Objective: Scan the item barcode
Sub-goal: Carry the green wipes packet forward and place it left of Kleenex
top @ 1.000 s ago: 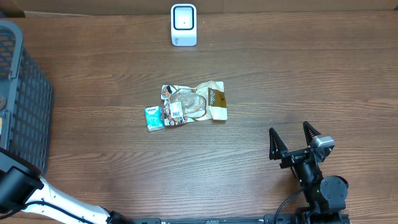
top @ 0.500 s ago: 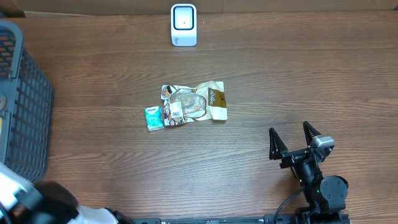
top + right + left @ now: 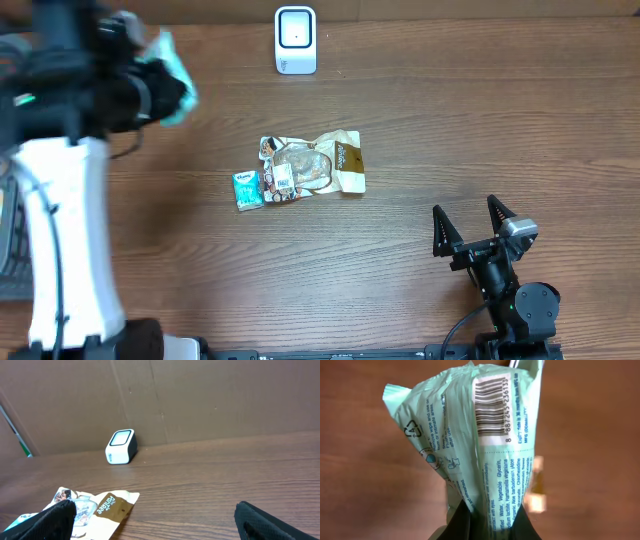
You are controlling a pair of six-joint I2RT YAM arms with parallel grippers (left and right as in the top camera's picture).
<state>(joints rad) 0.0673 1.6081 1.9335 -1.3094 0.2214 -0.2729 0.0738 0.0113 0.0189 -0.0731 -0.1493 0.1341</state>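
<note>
My left gripper is shut on the lower end of a mint-green wipes packet. The packet's barcode faces the left wrist camera. In the overhead view that arm rises large and blurred at the upper left, with the green packet showing at its tip, left of the white scanner. The scanner stands at the table's back edge. My right gripper rests near the front right, its fingers wide open with nothing between them.
A brown-and-white snack bag and a small teal tissue pack lie in the middle of the table. The snack bag also shows in the right wrist view. A dark mesh basket stands at the left edge, mostly hidden by my left arm.
My left arm has swung up from the front-left corner to the upper left of the overhead view, carrying the green packet. The right arm has not moved.
</note>
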